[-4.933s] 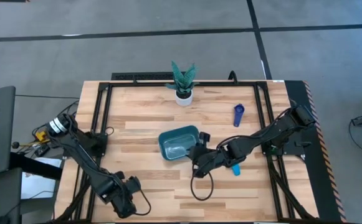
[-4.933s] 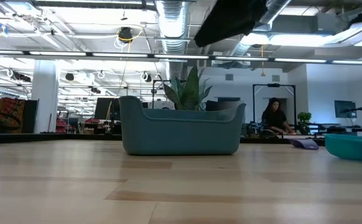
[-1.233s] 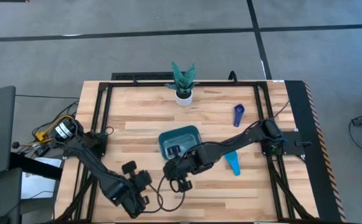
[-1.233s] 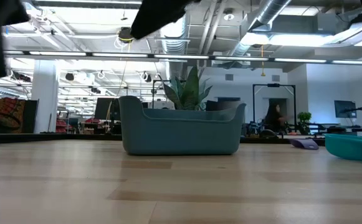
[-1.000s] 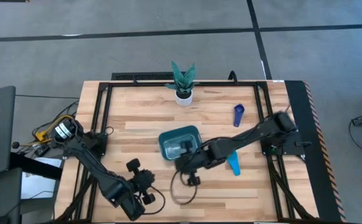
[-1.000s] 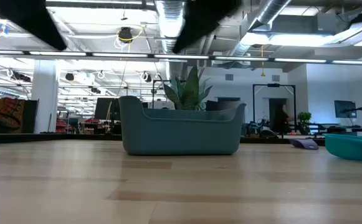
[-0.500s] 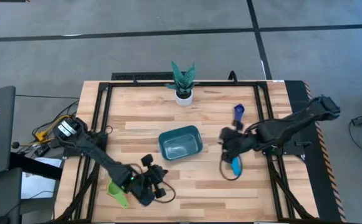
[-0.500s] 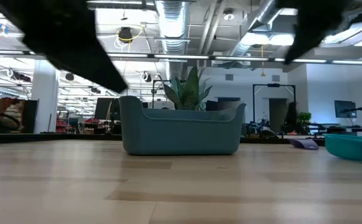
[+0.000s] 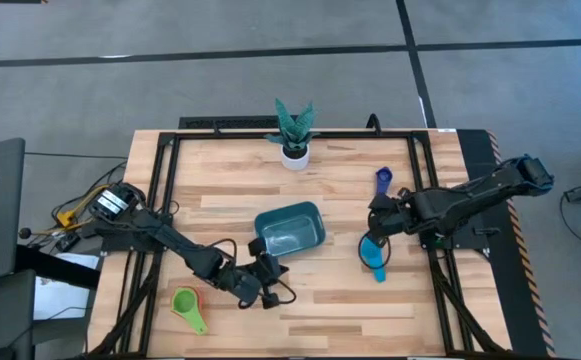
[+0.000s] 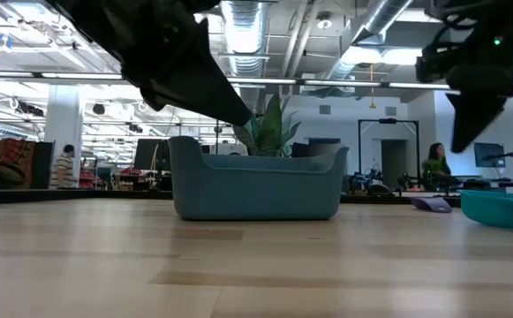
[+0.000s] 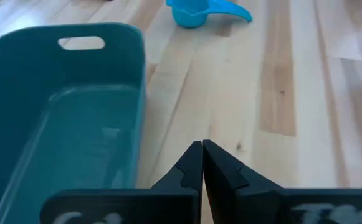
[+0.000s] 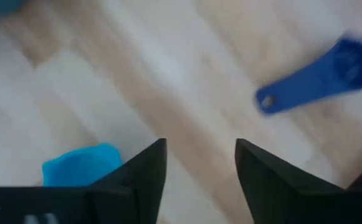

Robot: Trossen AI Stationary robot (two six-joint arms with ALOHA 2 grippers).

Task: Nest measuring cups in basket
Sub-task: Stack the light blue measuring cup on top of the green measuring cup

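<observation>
The teal basket (image 9: pixel 290 230) (image 11: pixel 62 118) stands at mid-table. A green measuring cup (image 9: pixel 188 306) lies near the front left. A light blue cup (image 9: pixel 374 256) (image 12: pixel 81 165) lies right of the basket, and a dark blue one (image 9: pixel 383 182) (image 12: pixel 321 81) lies beyond it. My left gripper (image 9: pixel 273 272) (image 11: pixel 202 148) is shut and holds nothing, just off the basket's near edge. My right gripper (image 9: pixel 374 220) (image 12: pixel 199 149) hangs open above the table between the two blue cups, nothing between its fingers.
A white pot with a green plant (image 9: pixel 293 135) stands at the far edge, behind the basket. Black frame rails (image 9: pixel 165 180) run along the table's left, right and far sides. Bare wood lies in front of the basket and at the far left.
My left gripper has swept from the near left edge toward the basket, staying shut; the green cup on the table has come into view behind it. My right gripper has drawn away from the basket's near side toward the right edge, stopping between the two blue cups.
</observation>
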